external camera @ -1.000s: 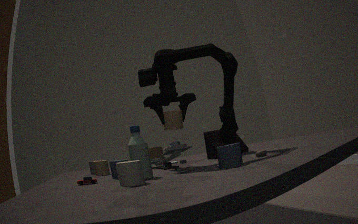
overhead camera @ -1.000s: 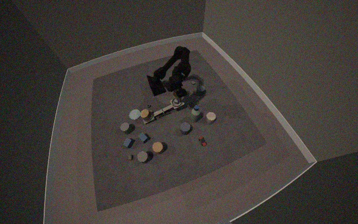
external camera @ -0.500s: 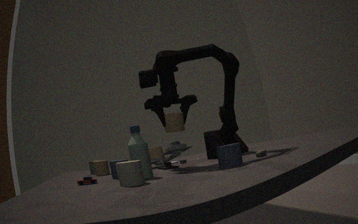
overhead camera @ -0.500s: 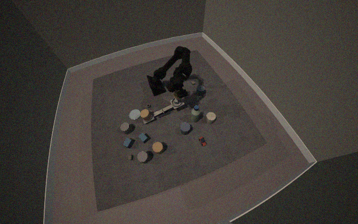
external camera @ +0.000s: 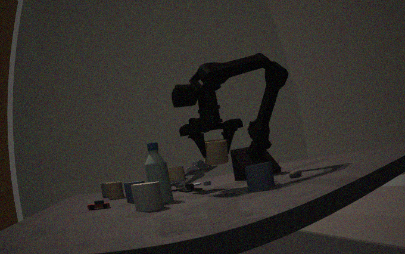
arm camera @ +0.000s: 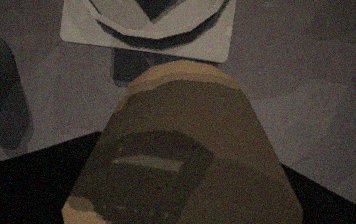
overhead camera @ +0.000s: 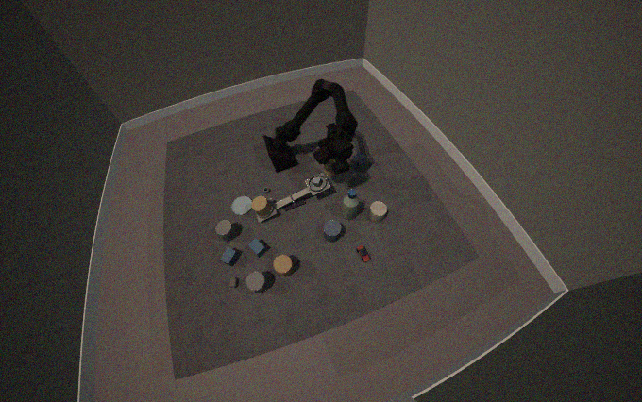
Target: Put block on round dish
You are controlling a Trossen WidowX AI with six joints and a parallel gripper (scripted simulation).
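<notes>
My gripper is shut on a tan-orange cup and holds it up in the air, a little to the arm's side of the balance. A small grey block sits uncovered inside the ring on the balance's right end in the top view. The other tan-orange cup stands on the left end. The pale round dish lies just left of that cup, with nothing on it.
A green bottle, a white cup and a blue cup stand near the balance's right end. Another blue cup stands near the arm's base. Blue blocks, more cups and a red car lie beyond.
</notes>
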